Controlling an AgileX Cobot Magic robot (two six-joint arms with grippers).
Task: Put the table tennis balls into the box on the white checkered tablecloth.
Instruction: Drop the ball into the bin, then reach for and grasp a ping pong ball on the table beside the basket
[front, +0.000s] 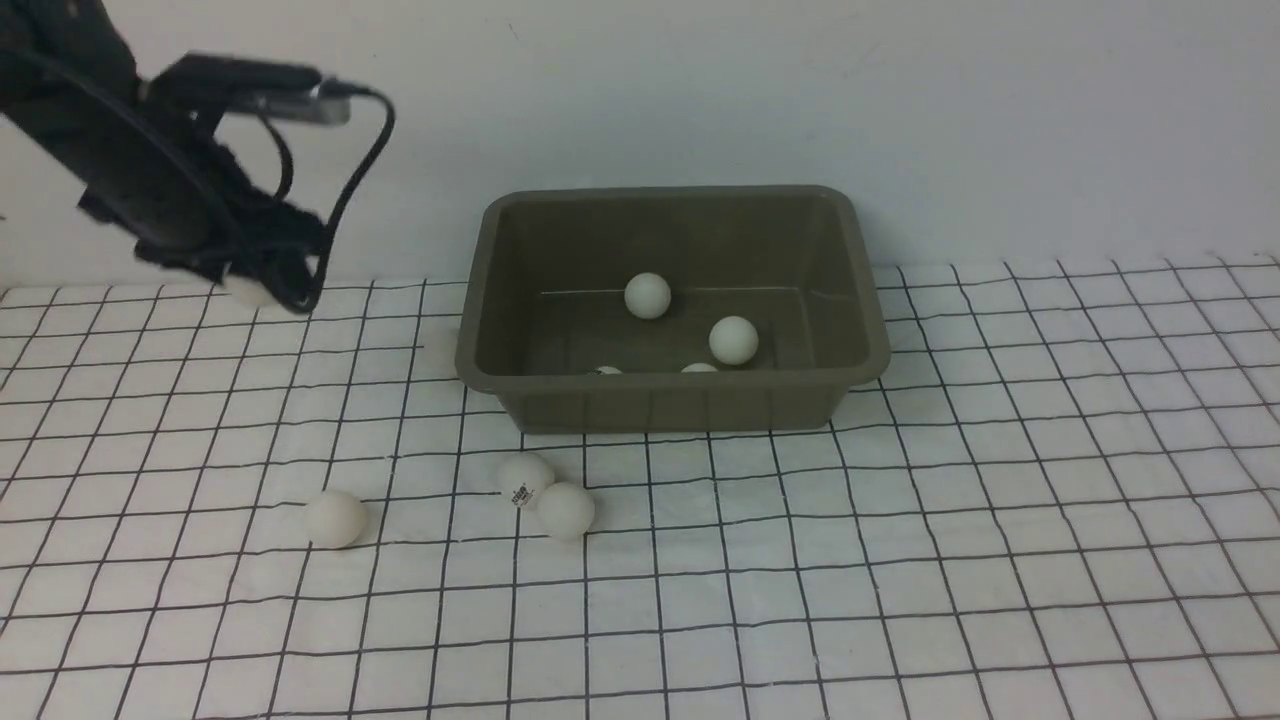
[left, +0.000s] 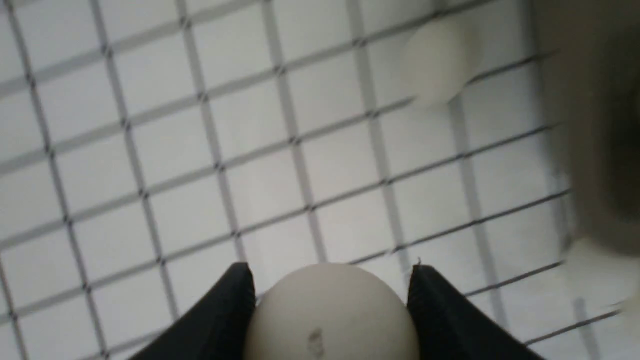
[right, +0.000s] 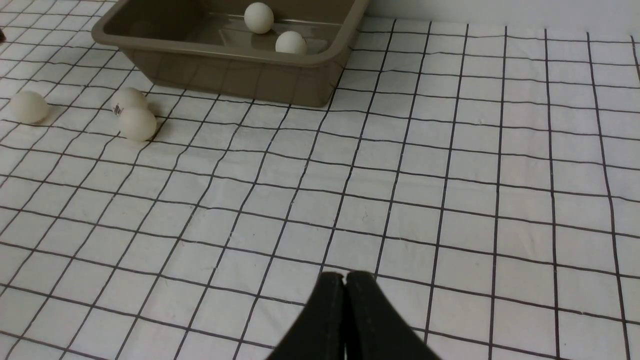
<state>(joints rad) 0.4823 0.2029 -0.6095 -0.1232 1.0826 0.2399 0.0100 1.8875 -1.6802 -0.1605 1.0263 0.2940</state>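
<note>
My left gripper (front: 250, 287) hangs above the white checkered tablecloth (front: 900, 560), left of the box (front: 670, 405), shut on a table tennis ball (left: 330, 315) that sits between both black fingers (left: 230, 305). The olive-grey box holds two balls in plain sight (front: 647, 296) (front: 733, 340), and two more peek over its front rim (front: 608, 371) (front: 698, 368). On the cloth lie a single ball (front: 335, 518), a touching pair (front: 525, 478) (front: 566, 510), and a blurred ball (left: 442, 60) by the box's left wall. My right gripper (right: 345, 276) is shut and empty, high over the cloth.
A plain white wall rises right behind the box. The left arm's black cable (front: 360, 160) loops out toward the box. The cloth is slightly wrinkled in front of the box. The right arm does not show in the front view.
</note>
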